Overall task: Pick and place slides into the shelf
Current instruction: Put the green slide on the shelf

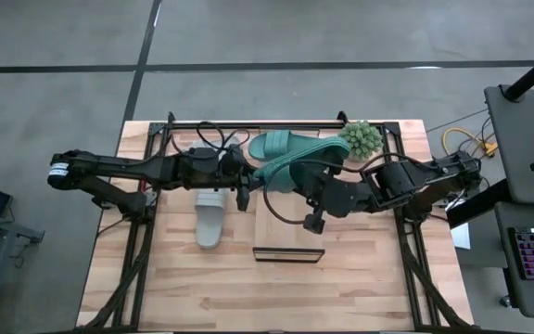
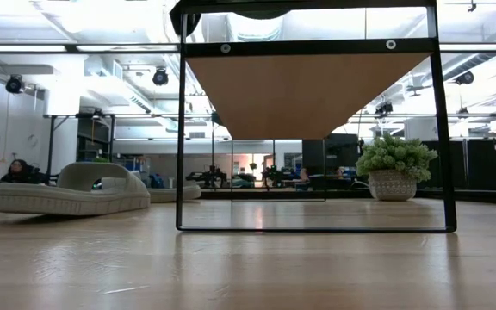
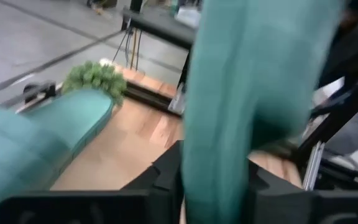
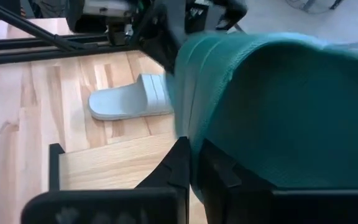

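Both grippers are shut on one dark teal slide (image 1: 295,165), held in the air over the far end of the shelf (image 1: 288,232). My left gripper (image 1: 247,186) reaches in from the left and my right gripper (image 1: 299,181) from the right. A second teal slide (image 1: 281,144) lies on its sole on top of the shelf at its far end, next to a potted plant (image 1: 360,137). Two light grey slides lie on their soles on the table, left of the shelf. Neither gripper shows in the low view. My left gripper has the held slide's left end (image 3: 222,143) between its two fingers, coming level from the table's left, with the slide running on away from it. The slide is clear of the table. My right gripper pinches a thin edge of the same slide (image 4: 188,134) between its fingers, slanting down from the table's right. Whether that edge is strap or sole I cannot tell; the slide's broad surface spreads beside the fingers.
The shelf stands on a dark metal frame (image 2: 183,129) with open room under its plank (image 2: 308,86). The arms' black frames (image 1: 146,232) run along both table sides. A bar (image 1: 258,122) crosses the far edge. Bare tabletop lies at the near edge (image 1: 248,297).
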